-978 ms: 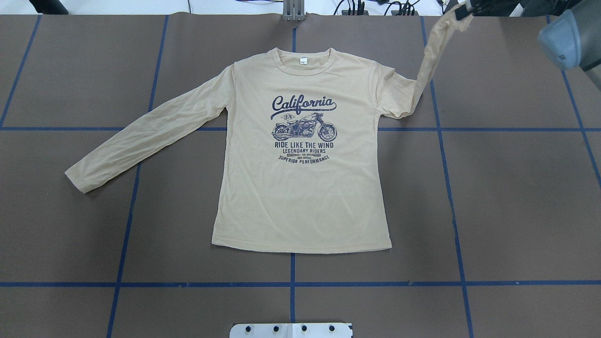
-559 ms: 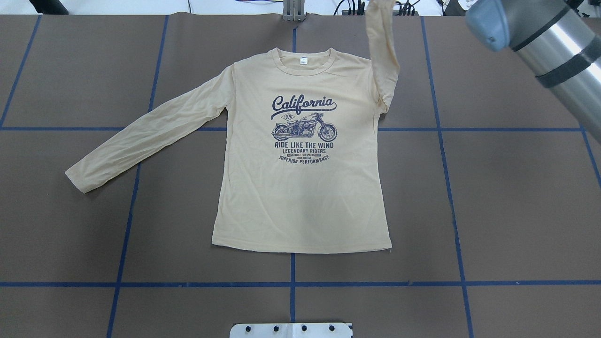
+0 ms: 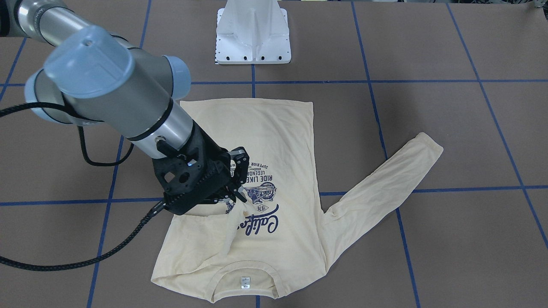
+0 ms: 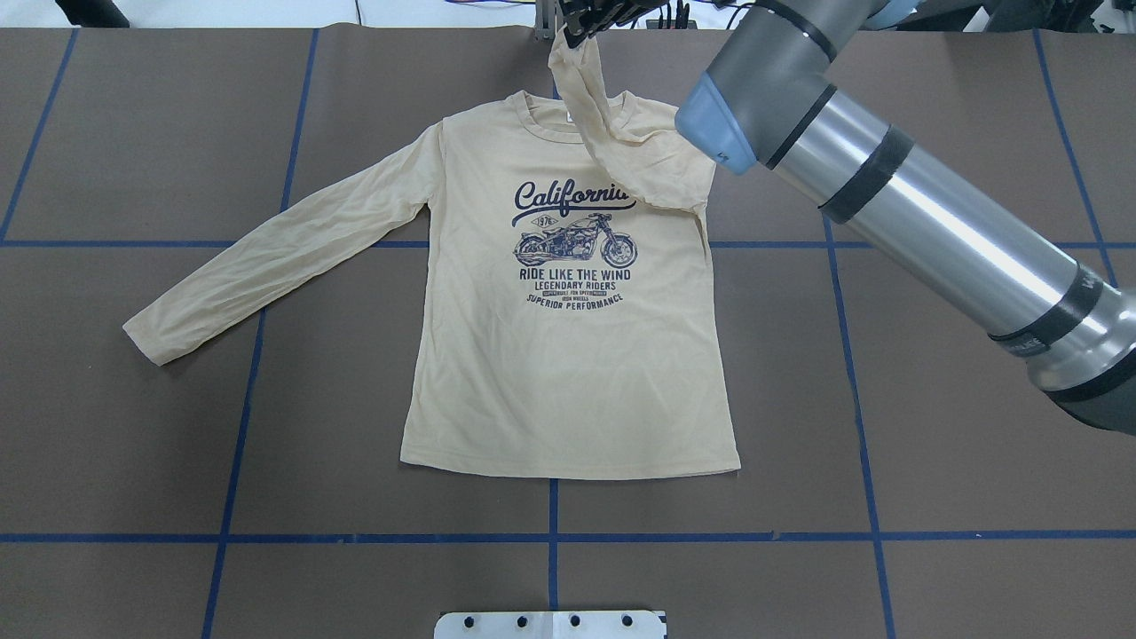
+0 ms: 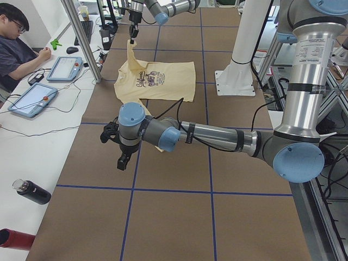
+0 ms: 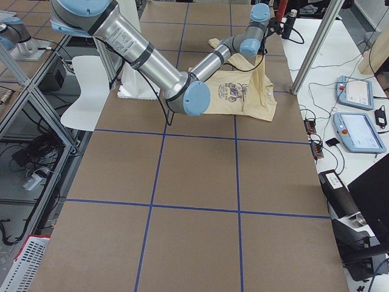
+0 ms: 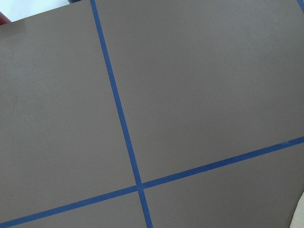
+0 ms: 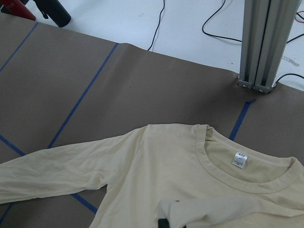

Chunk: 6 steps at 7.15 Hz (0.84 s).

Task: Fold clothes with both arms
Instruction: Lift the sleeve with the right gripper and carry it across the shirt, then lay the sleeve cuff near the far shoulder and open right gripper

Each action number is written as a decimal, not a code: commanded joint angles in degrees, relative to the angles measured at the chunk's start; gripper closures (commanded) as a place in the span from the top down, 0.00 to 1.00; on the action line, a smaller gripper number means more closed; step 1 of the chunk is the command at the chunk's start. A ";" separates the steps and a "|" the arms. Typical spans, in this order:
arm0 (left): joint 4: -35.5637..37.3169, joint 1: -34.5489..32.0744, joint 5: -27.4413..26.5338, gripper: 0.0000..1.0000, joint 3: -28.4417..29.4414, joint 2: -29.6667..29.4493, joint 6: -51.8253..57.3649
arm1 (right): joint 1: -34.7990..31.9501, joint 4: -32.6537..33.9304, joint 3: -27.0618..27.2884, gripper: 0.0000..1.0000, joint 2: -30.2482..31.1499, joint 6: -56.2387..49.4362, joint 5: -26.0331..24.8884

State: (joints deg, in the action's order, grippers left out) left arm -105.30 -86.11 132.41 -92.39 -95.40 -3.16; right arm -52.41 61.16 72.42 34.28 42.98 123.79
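Note:
The cream-yellow long-sleeved shirt (image 4: 568, 382) lies flat, print up, with its collar toward the far edge. My right gripper (image 3: 240, 194) is shut on the cuff of the shirt's right sleeve (image 4: 621, 146) and holds it lifted above the collar and upper chest. It also shows at the top of the overhead view (image 4: 593, 16). The sleeve hangs slack from the cuff back to the shoulder and covers the end of the "California" lettering. The other sleeve (image 4: 266, 257) lies flat, stretched out. My left gripper (image 5: 123, 161) shows only in the exterior left view, hovering over bare table, and it is open.
The white pedestal base (image 3: 252, 34) stands at the robot's edge. An aluminium post (image 8: 259, 42) rises at the far edge behind the collar. Blue tape lines (image 7: 118, 109) cross the brown table. An operator (image 5: 19, 49), tablets (image 5: 65, 68) and bottles (image 5: 32, 191) are beyond the far side.
My right gripper carried the sleeve cuff leftward from the far right corner to above the collar. The sleeve now drapes over the shoulder and chest. The rest of the shirt has not moved.

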 commanded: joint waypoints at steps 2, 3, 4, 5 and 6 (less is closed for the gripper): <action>0.00 0.07 0.04 1.00 1.58 -1.27 -0.18 | 5.29 0.01 -7.61 0.00 -4.80 0.00 -8.81; 0.00 0.07 -0.05 1.00 2.46 -2.15 -0.18 | 7.65 0.01 -11.73 0.00 -7.62 0.00 -12.40; 0.00 0.07 -0.05 1.00 3.43 -2.59 -0.09 | 10.20 -1.38 -14.56 0.00 -9.56 0.00 -15.83; 0.00 0.07 -0.05 1.00 3.79 -2.86 -0.09 | 12.49 -6.00 -16.67 0.00 -9.75 0.09 -19.00; 0.00 0.07 0.04 1.00 3.88 -2.86 -0.09 | 13.38 -7.18 -17.48 0.36 -10.80 0.09 -20.51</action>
State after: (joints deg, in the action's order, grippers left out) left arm -105.29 -86.04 132.38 -88.82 -98.09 -3.26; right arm -40.77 56.41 56.67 24.65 43.04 105.90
